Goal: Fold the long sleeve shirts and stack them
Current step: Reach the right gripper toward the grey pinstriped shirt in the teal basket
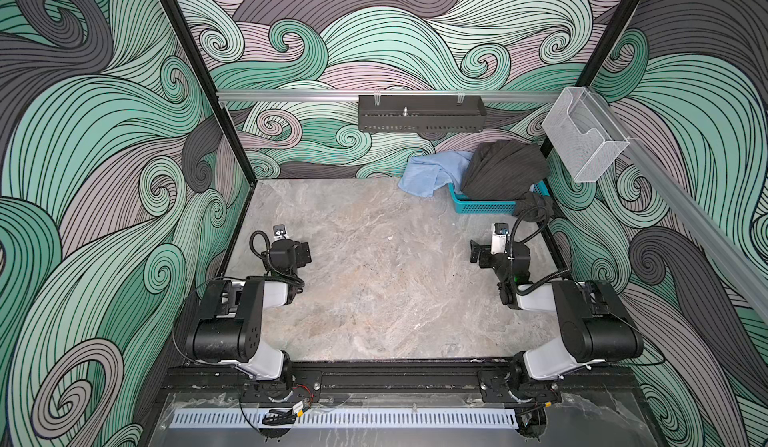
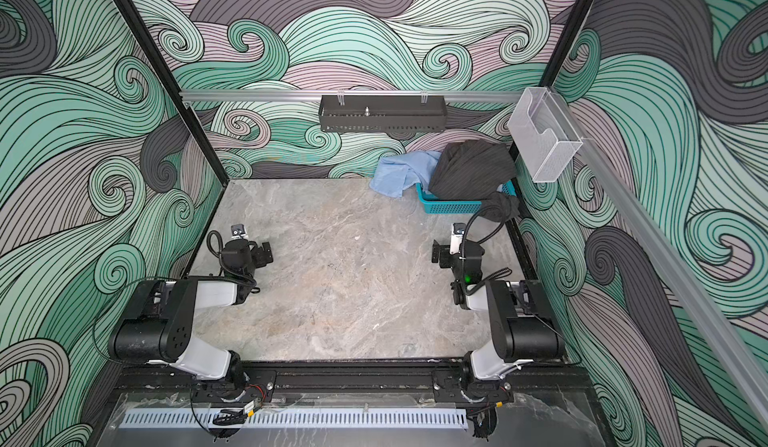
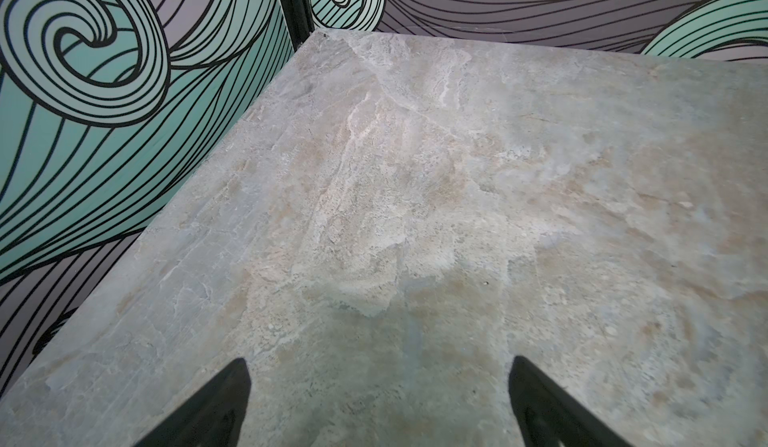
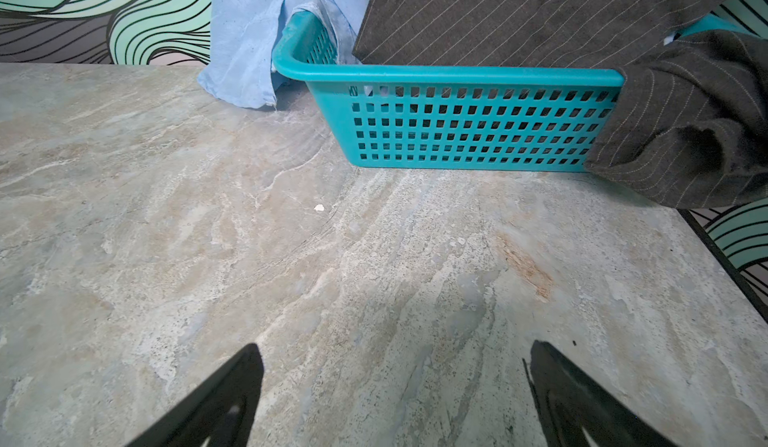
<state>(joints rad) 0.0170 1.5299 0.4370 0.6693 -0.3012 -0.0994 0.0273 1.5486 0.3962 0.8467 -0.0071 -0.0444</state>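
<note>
Two long sleeve shirts lie crumpled at the far right corner of the table. The charcoal pinstriped shirt (image 1: 505, 170) (image 2: 471, 170) (image 4: 540, 12) is heaped in a teal perforated basket (image 1: 482, 207) (image 2: 451, 207) (image 4: 457, 124), with part of it spilling over the basket's near right corner. The light blue shirt (image 1: 432, 170) (image 2: 399, 172) (image 4: 257, 29) hangs over the basket's left end onto the table. My left gripper (image 1: 305, 253) (image 2: 266, 253) (image 3: 378, 366) hovers open and empty near the left wall. My right gripper (image 1: 476, 251) (image 2: 436, 253) (image 4: 397, 349) is open and empty, a short way in front of the basket.
The marble-look table (image 1: 374, 291) is bounded by patterned walls on three sides. A black perforated tray (image 1: 419, 112) hangs on the rear rail, and a white wire-mesh bin (image 1: 584, 141) on the right rail above the basket. A small white crumb (image 4: 319, 207) lies on the table.
</note>
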